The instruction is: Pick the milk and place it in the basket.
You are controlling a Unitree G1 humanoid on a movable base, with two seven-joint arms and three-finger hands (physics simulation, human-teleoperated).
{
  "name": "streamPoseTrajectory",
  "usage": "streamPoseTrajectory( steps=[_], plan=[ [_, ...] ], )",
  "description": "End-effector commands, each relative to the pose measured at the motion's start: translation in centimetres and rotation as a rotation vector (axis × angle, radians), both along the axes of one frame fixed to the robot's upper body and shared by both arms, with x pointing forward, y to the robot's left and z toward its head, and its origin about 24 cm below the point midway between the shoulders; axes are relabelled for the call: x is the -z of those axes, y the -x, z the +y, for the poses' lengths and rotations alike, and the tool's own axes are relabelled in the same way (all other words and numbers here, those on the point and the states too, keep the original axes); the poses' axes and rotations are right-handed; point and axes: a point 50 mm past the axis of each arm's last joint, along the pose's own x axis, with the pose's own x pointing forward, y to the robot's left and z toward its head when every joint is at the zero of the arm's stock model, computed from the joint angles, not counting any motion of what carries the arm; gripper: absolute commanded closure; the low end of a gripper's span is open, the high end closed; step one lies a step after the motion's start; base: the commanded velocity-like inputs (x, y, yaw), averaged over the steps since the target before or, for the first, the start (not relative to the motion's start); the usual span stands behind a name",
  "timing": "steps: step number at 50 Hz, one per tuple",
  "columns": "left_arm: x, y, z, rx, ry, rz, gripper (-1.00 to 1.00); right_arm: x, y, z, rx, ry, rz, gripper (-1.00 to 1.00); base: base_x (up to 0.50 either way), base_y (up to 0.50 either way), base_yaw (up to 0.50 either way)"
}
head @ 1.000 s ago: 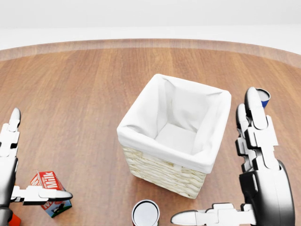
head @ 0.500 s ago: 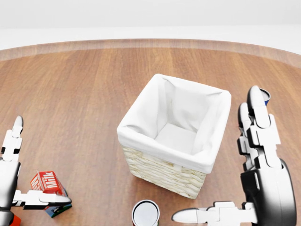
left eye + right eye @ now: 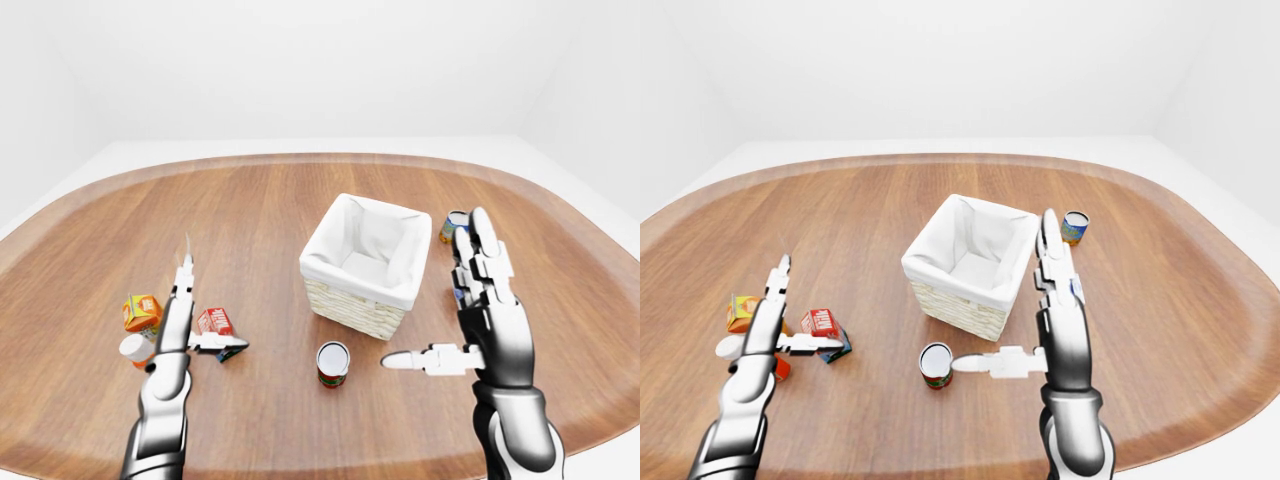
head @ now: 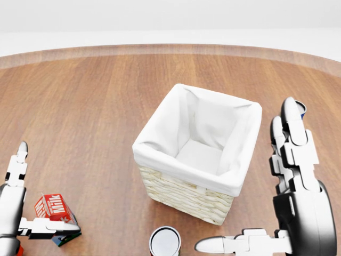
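The milk (image 4: 53, 207), a small red carton with white "Milk" lettering, lies on the wooden table at the head view's lower left. My left hand (image 3: 215, 293) is open beside it. Its long fingers (image 4: 18, 160) point up on the carton's left, and its thumb (image 4: 50, 228) reaches across the carton's lower part. Whether the thumb touches the carton is unclear. The wicker basket (image 4: 181, 194) with a white cloth liner stands in the middle and holds nothing. My right hand (image 3: 432, 290) is open to the basket's right, fingers up and thumb pointing left.
A red can with a white top (image 3: 333, 362) stands below the basket. A blue can (image 3: 1074, 227) sits right of the basket, behind my right hand. An orange carton (image 3: 142, 312) and a white-capped bottle (image 3: 135, 350) lie left of the milk.
My left hand has sunk lower in the head view, its thumb staying across the milk's lower part. The right hand has barely moved. The milk and basket have not shifted.
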Motion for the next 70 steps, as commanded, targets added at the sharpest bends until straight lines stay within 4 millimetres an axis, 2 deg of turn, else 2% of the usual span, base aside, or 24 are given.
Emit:
streamPoseTrajectory(
  steps=[1,16,46,63,70],
  plan=[
    [0.9,-0.4,0.3,-0.023,0.010,0.030,-1.00,0.0,0.0,0.0,0.000,0.000,-0.002,-1.00,0.00,0.00,0.00],
    [2.2,-1.4,1.0,-0.058,0.030,0.080,-1.00,0.1,0.0,0.0,-0.003,0.000,-0.001,-1.00,0.00,0.00,0.00],
    [4.3,-1.7,1.7,-0.108,0.040,0.169,-1.00,0.1,0.0,0.0,-0.003,-0.002,0.000,-1.00,0.00,0.00,0.00],
    [7.2,-2.2,3.4,-0.210,0.044,0.326,-1.00,0.1,0.1,0.1,-0.004,-0.001,-0.001,-1.00,0.00,0.00,0.00],
    [8.9,-1.6,4.3,-0.265,0.013,0.430,-1.00,0.0,0.1,0.1,-0.004,0.000,-0.001,-1.00,0.00,0.00,0.00]
  ],
)
